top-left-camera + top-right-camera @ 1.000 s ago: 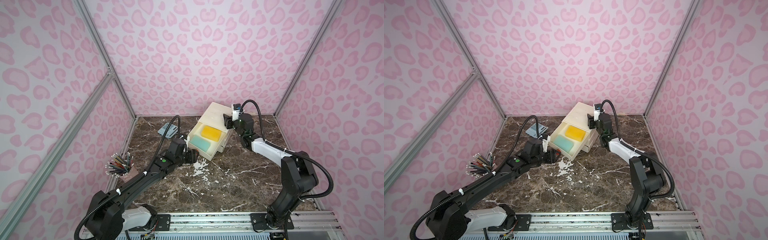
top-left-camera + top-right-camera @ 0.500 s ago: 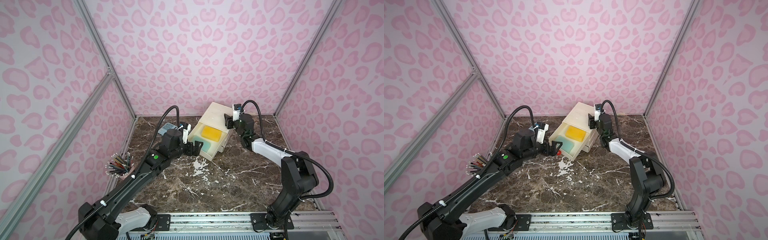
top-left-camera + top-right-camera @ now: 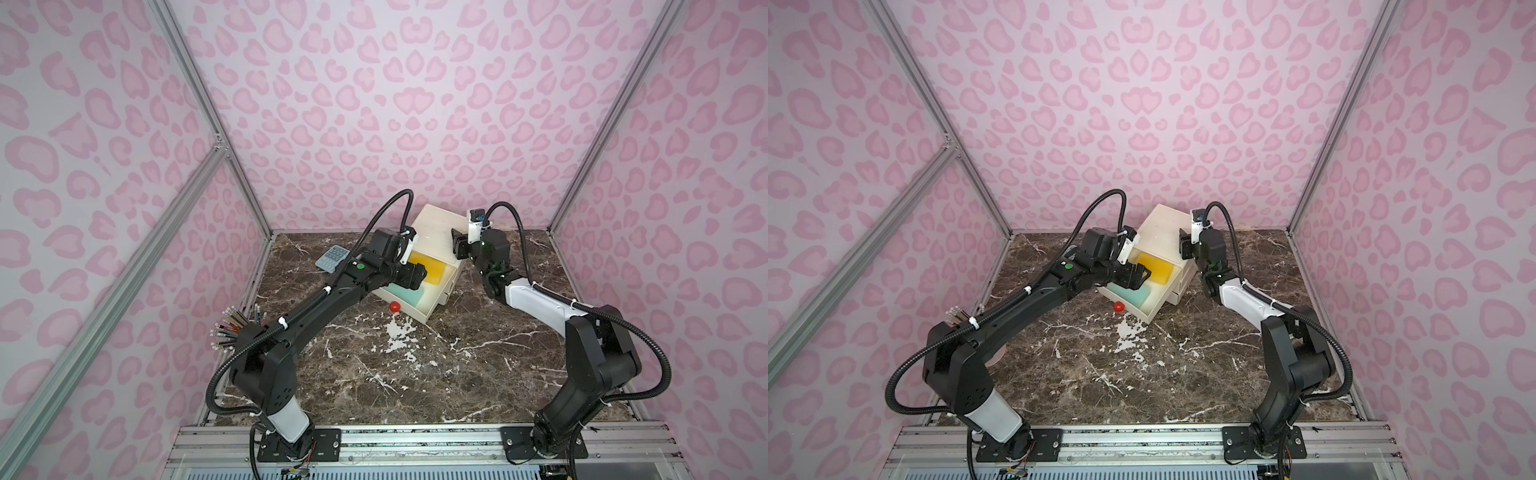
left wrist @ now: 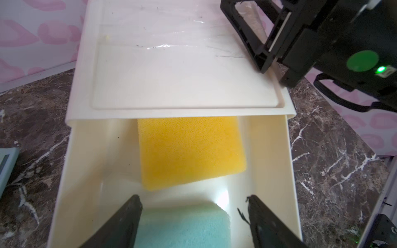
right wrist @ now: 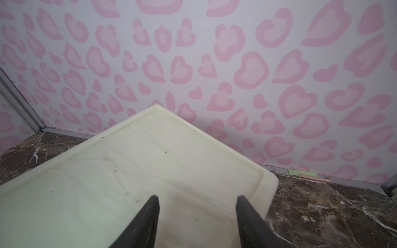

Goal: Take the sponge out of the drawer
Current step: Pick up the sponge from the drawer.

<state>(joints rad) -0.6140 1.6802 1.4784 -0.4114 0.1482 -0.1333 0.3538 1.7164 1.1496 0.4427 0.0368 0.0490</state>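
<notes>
The cream drawer (image 3: 434,307) stands pulled out of its cabinet (image 3: 436,226), a red knob (image 3: 395,306) on its front. A yellow sponge (image 4: 189,152) lies at the back of the drawer. A teal sponge (image 4: 182,227) lies at the front. My left gripper (image 4: 193,199) is open over the drawer, its fingers on either side of the teal sponge's inner end and apart from it. In both top views it hovers there (image 3: 415,276) (image 3: 1138,276). My right gripper (image 5: 197,199) rests on the cabinet top (image 5: 129,161), jaws apart and empty.
A grey-blue calculator (image 3: 331,258) lies on the marble table left of the cabinet. A cup of coloured pencils (image 3: 232,328) stands by the left arm's base. The cabinet sits close to the back wall. White scuffs mark the table in front of the drawer.
My left gripper has left the red knob, risen and moved over the open drawer, its jaws wider apart. The drawer and the right arm have stayed put.
</notes>
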